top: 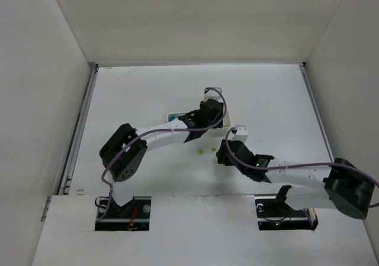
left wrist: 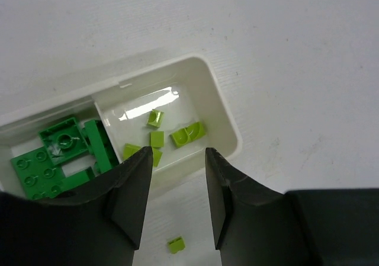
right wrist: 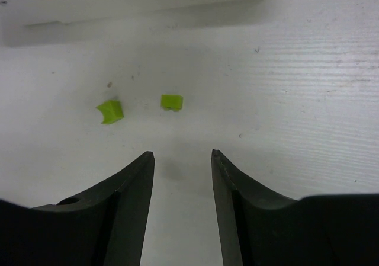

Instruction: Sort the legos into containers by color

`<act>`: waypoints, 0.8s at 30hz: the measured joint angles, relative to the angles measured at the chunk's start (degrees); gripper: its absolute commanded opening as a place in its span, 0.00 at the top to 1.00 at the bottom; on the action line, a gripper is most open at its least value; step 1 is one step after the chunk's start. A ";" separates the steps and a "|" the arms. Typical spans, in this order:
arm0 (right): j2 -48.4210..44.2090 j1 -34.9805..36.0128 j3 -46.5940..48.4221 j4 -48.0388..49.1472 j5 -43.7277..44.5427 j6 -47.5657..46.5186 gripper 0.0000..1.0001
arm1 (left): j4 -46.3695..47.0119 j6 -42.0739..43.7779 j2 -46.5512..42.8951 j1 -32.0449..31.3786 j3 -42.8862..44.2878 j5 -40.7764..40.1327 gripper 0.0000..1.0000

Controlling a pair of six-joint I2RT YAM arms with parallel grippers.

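Note:
The white tray (left wrist: 228, 118) lies under my left gripper (left wrist: 176, 151), which is open and empty above the tray's near wall. The end compartment holds several tiny yellow-green pieces (left wrist: 188, 134). The compartment beside it holds bright green bricks (left wrist: 59, 153). One yellow-green piece (left wrist: 175, 244) lies on the table between the left fingers, outside the tray. My right gripper (right wrist: 182, 153) is open and empty just above the table. Two yellow-green pieces (right wrist: 110, 111) (right wrist: 172, 102) lie ahead of it, short of the tray wall (right wrist: 136, 8). A bit of cyan (top: 172, 117) shows in the tray's left part.
White walls enclose the table (top: 148, 88) on three sides. In the top view my left gripper (top: 201, 117) is over the tray and my right gripper (top: 224, 152) is just right of the two loose pieces (top: 206, 151). The two arms are close together there.

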 measured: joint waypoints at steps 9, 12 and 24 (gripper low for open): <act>13.75 0.94 6.75 -0.02 2.71 -0.02 0.54 | 3.30 -2.75 -25.57 3.30 -18.80 -0.85 0.61; 16.72 1.09 8.90 -0.04 3.74 -0.04 0.55 | 3.26 -3.78 -34.12 3.78 -25.53 -1.97 0.61; 24.13 1.22 15.56 -1.33 8.24 -0.48 0.78 | -3.58 -6.73 -46.75 3.32 -38.80 -2.69 0.59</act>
